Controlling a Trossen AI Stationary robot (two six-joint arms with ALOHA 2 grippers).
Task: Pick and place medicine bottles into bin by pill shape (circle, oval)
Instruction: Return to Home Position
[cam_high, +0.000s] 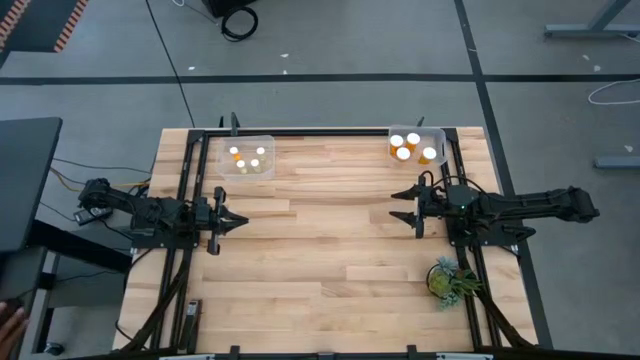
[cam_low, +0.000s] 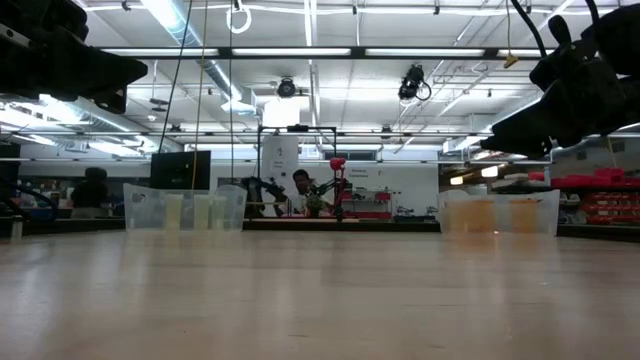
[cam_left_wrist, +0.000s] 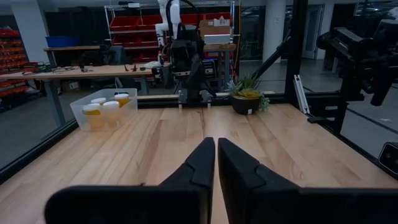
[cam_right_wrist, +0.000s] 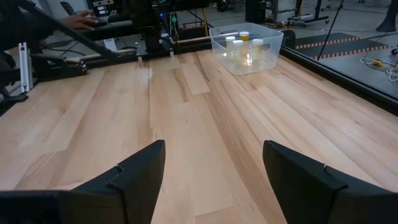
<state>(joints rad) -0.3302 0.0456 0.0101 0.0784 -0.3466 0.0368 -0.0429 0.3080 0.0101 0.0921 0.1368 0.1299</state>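
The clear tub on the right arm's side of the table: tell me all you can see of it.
The tub is a small see-through plastic box, oblong with rounded corners and an open top, no lid. It sits flat and upright on the wooden table, in a corner on the right arm's side, close to the black frame. Inside stand four orange bottles with white caps, upright and packed close together. Nothing else touches it.
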